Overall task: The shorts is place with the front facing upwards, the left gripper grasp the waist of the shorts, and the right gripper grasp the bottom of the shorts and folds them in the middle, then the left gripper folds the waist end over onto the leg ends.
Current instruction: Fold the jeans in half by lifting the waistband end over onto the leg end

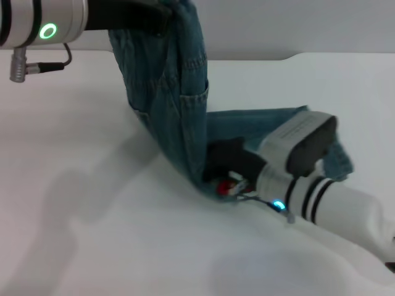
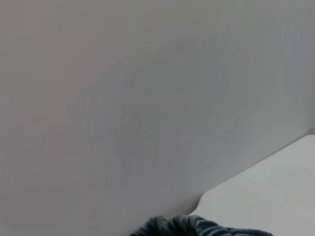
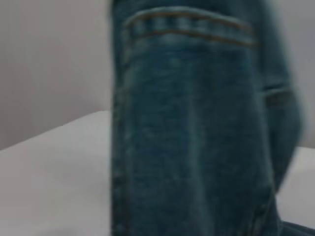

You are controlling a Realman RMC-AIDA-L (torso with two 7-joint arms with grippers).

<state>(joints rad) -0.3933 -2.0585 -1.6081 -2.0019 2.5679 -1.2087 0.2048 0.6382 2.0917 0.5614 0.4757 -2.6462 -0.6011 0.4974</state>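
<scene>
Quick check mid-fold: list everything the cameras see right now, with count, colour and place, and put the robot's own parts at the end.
shorts: one, blue denim, upper end lifted high at the far left, lower end lying on the table near the right gripper.
cartoon patch: one, red and white, on the denim beside the right gripper.
table: one, white, under everything.
wall: pale grey, behind the table.
left gripper: one, black, on a silver arm with a green ring, raised at the top, holding up the shorts' upper end.
right gripper: one, black, blue light on its wrist, low on the table at the denim's lower end; jaws hidden.
</scene>
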